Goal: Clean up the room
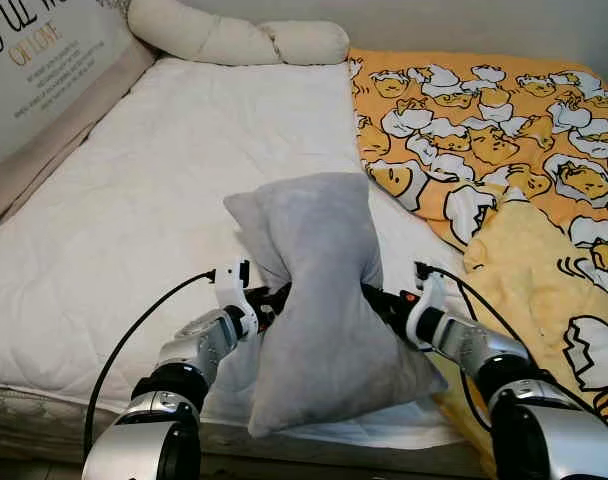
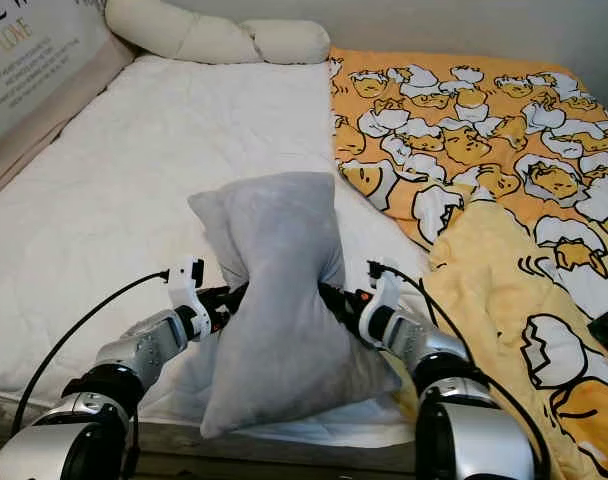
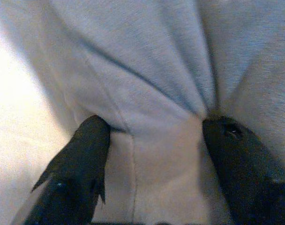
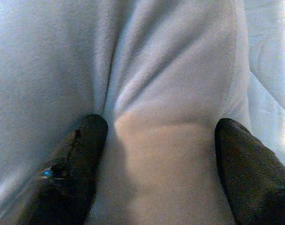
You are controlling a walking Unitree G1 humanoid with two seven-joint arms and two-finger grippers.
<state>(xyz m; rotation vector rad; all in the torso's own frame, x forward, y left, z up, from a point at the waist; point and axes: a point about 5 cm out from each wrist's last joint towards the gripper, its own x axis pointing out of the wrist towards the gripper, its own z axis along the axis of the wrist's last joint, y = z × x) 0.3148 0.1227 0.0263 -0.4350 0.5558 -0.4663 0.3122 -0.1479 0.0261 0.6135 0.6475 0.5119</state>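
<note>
A grey pillow [image 1: 314,290] stands upright over the near edge of the white mattress [image 1: 134,200], squeezed into a waist at its middle. My left gripper [image 1: 276,300] presses into its left side and my right gripper [image 1: 376,298] into its right side. In the left wrist view the black fingers [image 3: 81,154] pinch a fold of grey fabric [image 3: 152,70]. The right wrist view has the same hold, with fingers [image 4: 81,150] on either side of bunched grey fabric [image 4: 166,93]. The fingertips are sunk into the pillow in the eye views.
An orange cartoon-print blanket [image 1: 484,120] covers the bed's right half, with a printed yellow blanket [image 1: 529,260] bunched on it near my right arm. A long cream bolster [image 1: 234,40] lies at the head. A lettered board [image 1: 34,60] leans along the left.
</note>
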